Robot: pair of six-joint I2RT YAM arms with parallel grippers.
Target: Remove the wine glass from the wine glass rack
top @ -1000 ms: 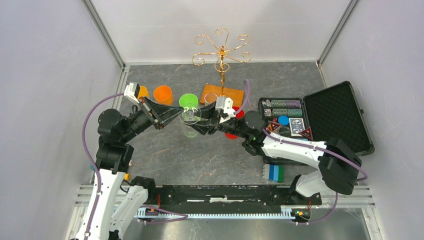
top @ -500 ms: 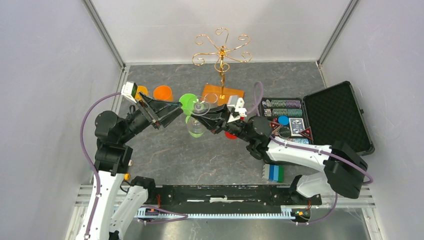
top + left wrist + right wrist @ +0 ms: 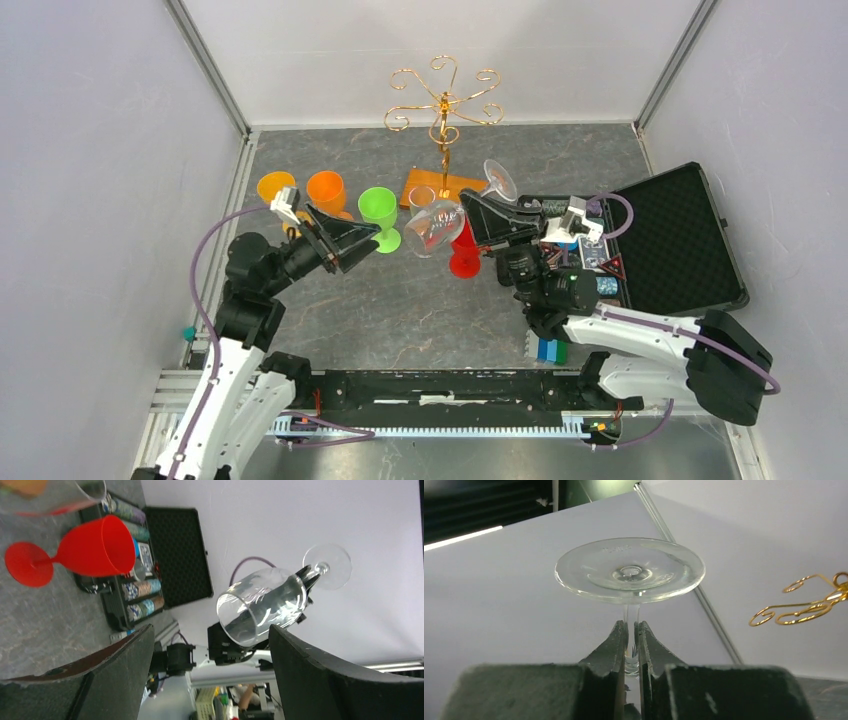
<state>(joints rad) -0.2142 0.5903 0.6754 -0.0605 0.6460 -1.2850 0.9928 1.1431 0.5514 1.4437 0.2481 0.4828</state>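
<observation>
Already off the tall gold wire wine glass rack [image 3: 443, 105]: the clear stemmed wine glass [image 3: 432, 228] hangs in the air to the right of the rack's post, apart from the scroll arms. The right gripper [image 3: 631, 635] has its fingers pressed onto the stem just under the foot. The glass is tilted, foot up and away, bowl mouth down toward the left. The left gripper [image 3: 358, 240] is spread wide and holds nothing; its wrist view looks at the glass across a gap.

Step in hand, as I judge it: handing the glass over to the left gripper. Your next move calls for bringing the open left gripper to the bowl to take hold of it. Keep off the red plastic goblet [image 3: 462, 250] just below the bowl and the open black case [image 3: 670, 225] on the right.

Against half a second ago:
- The glass has gone rightward and tipped further over.
- The left arm has come down lower, and its gripper has opened.
- The rack has not shifted.
</observation>
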